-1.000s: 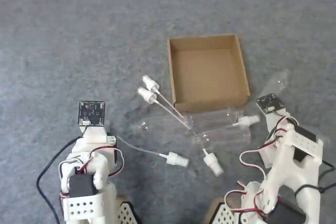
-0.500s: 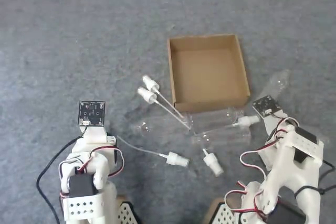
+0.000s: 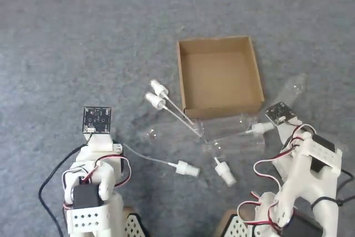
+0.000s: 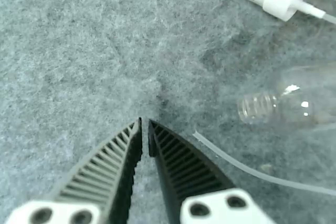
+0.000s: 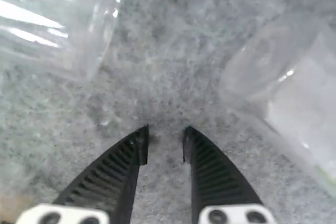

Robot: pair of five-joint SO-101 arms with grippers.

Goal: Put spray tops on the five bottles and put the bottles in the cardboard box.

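The open cardboard box [image 3: 219, 76] stands empty in the middle of the grey carpet. Several clear bottles lie in front of it: one [image 3: 165, 132] to the left, one [image 3: 226, 122] against the box front, one [image 3: 236, 146] closer in. Another bottle [image 3: 294, 87] lies right of the box. White spray tops [image 3: 158, 88] [image 3: 187, 169] [image 3: 224, 173] [image 3: 260, 128] with thin tubes lie scattered around them. My left gripper [image 4: 145, 125] is shut and empty above the carpet, short of a bottle neck [image 4: 257, 107]. My right gripper [image 5: 165, 136] is slightly open over bare carpet between two clear bottles [image 5: 63, 19] [image 5: 283, 77].
The left arm [image 3: 95, 159] stands at the lower left and the right arm [image 3: 302, 170] at the lower right. A thin tube [image 4: 252, 171] runs across the carpet near my left gripper. Grey carpet spreads free to the left and behind the box.
The right arm's wrist has shifted a little to the left, toward the bottles in front of the box. The left arm has stayed put.
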